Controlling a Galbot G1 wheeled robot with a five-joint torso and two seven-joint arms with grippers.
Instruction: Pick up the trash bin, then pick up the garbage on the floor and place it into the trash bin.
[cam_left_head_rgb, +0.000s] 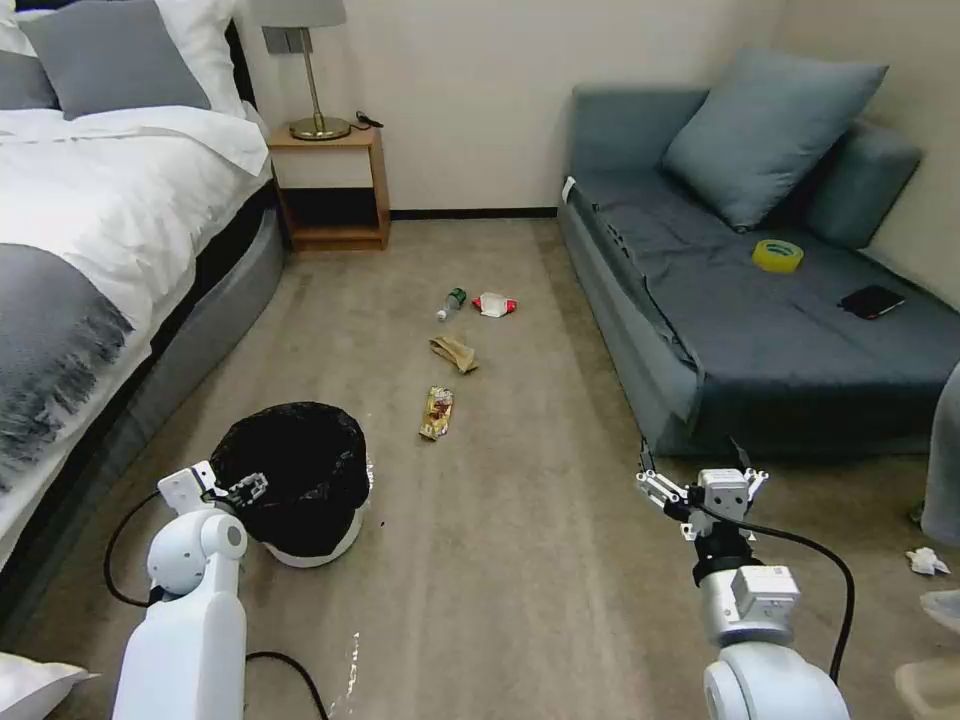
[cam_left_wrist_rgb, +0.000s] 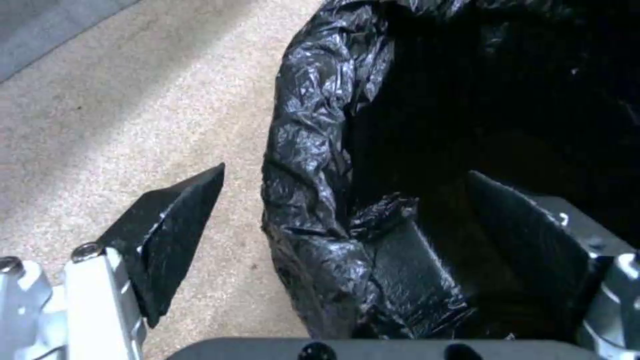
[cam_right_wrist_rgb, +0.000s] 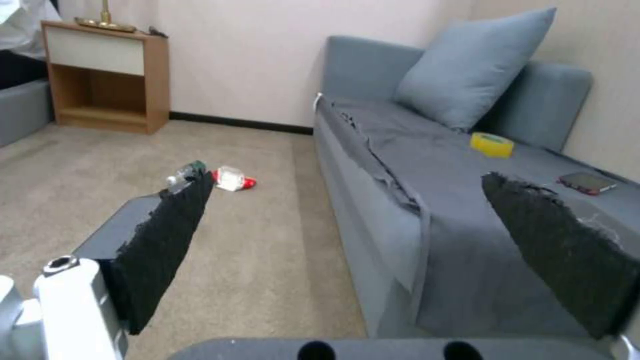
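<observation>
Left arm reaches forward and down, low at the robot's left. Left gripper (cam_left_head_rgb: 232, 487) has its fingers spread wide, one pad (cam_left_wrist_rgb: 170, 235) outside and the other (cam_left_wrist_rgb: 527, 240) inside a dark rim. Right arm is raised forward at the right; right gripper (cam_left_head_rgb: 702, 486) is parted wide, its pads (cam_right_wrist_rgb: 160, 240) holding nothing.

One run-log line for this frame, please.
left gripper: open, straddling trash bin rim, not lifted | right gripper: open, idle by sofa | snack wrapper, paper wad, bottle, packet: on floor
</observation>
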